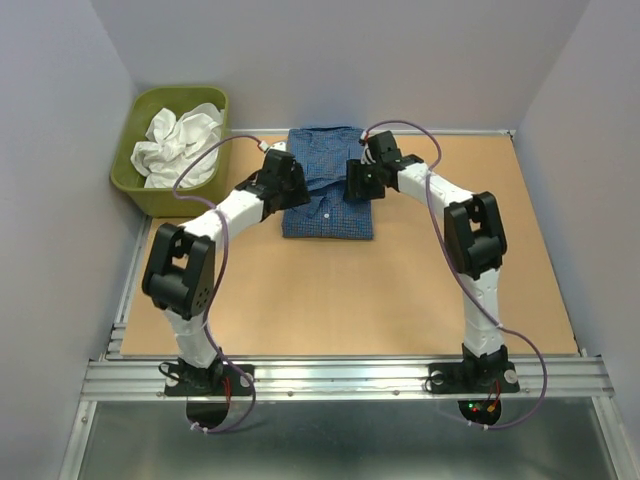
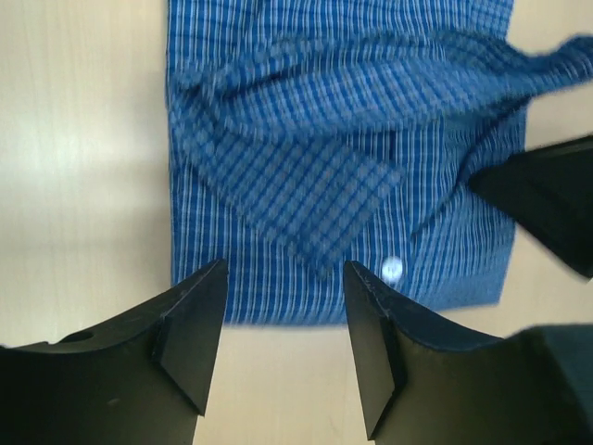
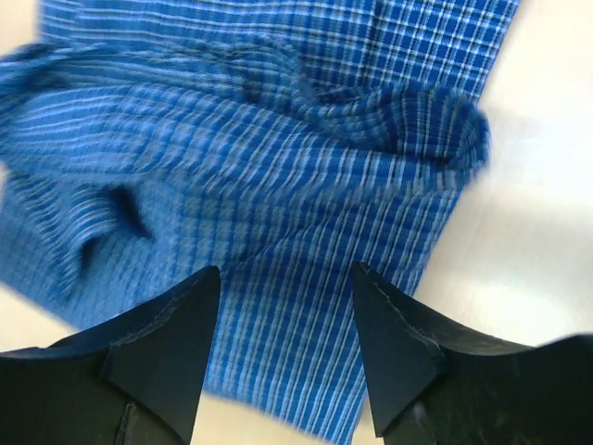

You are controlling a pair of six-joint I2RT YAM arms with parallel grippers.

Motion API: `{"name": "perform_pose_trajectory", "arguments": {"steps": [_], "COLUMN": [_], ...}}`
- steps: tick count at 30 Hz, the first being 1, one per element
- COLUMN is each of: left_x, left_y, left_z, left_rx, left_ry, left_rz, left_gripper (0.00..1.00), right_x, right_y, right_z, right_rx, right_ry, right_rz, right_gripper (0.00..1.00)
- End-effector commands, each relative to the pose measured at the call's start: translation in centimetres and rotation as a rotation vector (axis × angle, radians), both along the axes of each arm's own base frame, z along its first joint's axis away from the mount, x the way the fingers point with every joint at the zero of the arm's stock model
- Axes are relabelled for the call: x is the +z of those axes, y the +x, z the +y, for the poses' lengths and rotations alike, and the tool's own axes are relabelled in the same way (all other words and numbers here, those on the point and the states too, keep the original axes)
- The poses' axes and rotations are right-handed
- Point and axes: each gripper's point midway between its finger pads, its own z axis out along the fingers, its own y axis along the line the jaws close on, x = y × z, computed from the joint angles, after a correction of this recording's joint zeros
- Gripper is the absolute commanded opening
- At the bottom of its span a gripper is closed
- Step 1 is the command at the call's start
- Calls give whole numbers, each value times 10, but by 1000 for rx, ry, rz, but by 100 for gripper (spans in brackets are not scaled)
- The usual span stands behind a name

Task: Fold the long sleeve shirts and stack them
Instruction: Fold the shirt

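Observation:
A dark blue checked shirt [image 1: 330, 215] lies folded into a rectangle at the back middle of the table. The left wrist view shows its collar and a pale button [image 2: 391, 269], with the top layer of the shirt [image 2: 343, 139] rumpled. My left gripper [image 1: 293, 188] hovers over the shirt's left side; its jaws [image 2: 285, 278] stand open with nothing between them. My right gripper [image 1: 358, 183] hangs over the right side of the shirt [image 3: 278, 185], its jaws [image 3: 286, 278] open and empty too. A crumpled white garment [image 1: 180, 140] lies in the tub.
An olive-green tub [image 1: 135, 180] stands at the back left corner, beside the table's left edge. The right gripper's black finger [image 2: 547, 204] shows in the left wrist view. Grey walls close in the back and sides. Bare wooden table [image 1: 330, 300] lies in front of the shirt.

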Motion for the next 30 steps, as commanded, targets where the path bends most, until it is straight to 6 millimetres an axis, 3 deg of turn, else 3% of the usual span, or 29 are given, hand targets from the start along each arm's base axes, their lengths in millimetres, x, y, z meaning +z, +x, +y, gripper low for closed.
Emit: {"name": "perform_pose_trajectory", "arguments": {"steps": [1,2,3,4,5,6,7,10,12,15,16,17,18,19,20,21,22,23,25,26,28,30], "left_x": [25,40,16,9,27,6,6,15,25,23,34,30,55,61,52,78,85,72,90,72,76,58], "left_y": [53,70,80,86,104,109,116,144,159,169,168,162,159,154,144,137,130,118,100,86,67,50], "left_z": [-12,-19,-21,-22,-24,-22,-21,-10,-5,5,6,9,10,12,17,20,21,25,29,28,25,20], "left_rx": [7,9,10,12,24,28,37,89,115,135,135,135,136,137,140,145,146,144,145,134,107,76], "left_ry": [21,9,35,52,50,82,93,97,81,67,61,69,51,44,55,32,20,27,3,-2,-26,-26], "left_rz": [-107,-140,-101,-81,-121,-77,-82,-128,-156,-150,-166,-158,-208,-221,-201,-254,-262,-232,-249,-203,-197,-152], "left_gripper": [62,62,62,61,61,61,61,62,62,69,72,79,82,84,88,90,92,93,94,94,93,85], "right_x": [21,19,16,10,11,3,17,17,32,44,49,57,58,61,79,64,68,68,67,72,95,82], "right_y": [40,45,49,59,64,68,78,96,108,122,124,124,122,119,113,103,96,87,62,57,38,15], "right_z": [16,19,20,22,22,23,25,22,19,9,4,-2,-4,-3,-3,-6,-7,-4,-10,-8,-9,-12], "right_rx": [8,8,8,-1,-8,-12,-24,-65,-98,-181,-225,-253,-263,-265,-260,-269,-277,-264,-277,-271,-270,-260], "right_ry": [29,29,28,25,24,20,27,3,6,18,25,20,18,26,50,46,55,80,101,133,187,200], "right_rz": [-111,-114,-116,-122,-130,-125,-164,-201,-244,-267,-268,-279,-278,-272,-286,-239,-233,-214,-174,-185,-207,-177], "right_gripper": [64,64,64,64,64,64,64,65,67,69,70,71,72,73,75,76,78,81,83,84,84,84]}}
